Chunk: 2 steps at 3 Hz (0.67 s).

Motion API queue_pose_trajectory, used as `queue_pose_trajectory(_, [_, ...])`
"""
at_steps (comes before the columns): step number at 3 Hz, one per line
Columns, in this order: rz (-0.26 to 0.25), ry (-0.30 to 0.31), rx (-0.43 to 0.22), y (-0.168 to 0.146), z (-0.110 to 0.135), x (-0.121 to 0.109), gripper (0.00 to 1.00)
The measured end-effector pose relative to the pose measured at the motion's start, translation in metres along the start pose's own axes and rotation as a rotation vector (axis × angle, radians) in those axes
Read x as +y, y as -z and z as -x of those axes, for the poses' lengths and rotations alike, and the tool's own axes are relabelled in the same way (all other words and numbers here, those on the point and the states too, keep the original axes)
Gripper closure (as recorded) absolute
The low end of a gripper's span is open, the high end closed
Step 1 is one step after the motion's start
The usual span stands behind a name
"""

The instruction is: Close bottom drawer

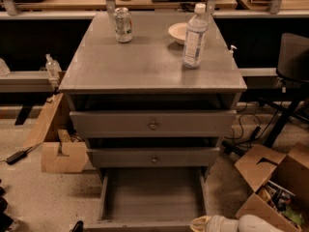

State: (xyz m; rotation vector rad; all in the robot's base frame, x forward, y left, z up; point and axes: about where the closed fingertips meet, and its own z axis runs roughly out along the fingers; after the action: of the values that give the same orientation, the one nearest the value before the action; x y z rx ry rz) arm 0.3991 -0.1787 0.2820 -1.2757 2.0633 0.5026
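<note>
The bottom drawer (152,197) of the grey cabinet (145,71) is pulled far out toward me, and its inside is empty. Its front panel runs along the bottom edge of the view, and its knob is out of view. The two drawers above, the widest (153,124) and the mid-width (154,157), stick out a little. My gripper (202,223), a pale tip on a white arm (251,224), is at the bottom right, close to the right front corner of the bottom drawer. I cannot tell whether it touches.
On the cabinet top stand a soda can (123,24), a water bottle (194,35) and a small bowl (179,32). Open cardboard boxes sit on the floor at left (60,153) and right (275,187). A black chair (292,66) is at the right.
</note>
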Motion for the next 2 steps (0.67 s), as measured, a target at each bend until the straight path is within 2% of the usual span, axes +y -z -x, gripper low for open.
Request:
queue_pose_trajectory(1, [-0.034,-0.053,0.066,-0.033,-0.044,0.012,1.00])
queue_pose_trajectory(2, [-0.043,-0.094,0.082,-0.063,-0.076,0.017,1.00])
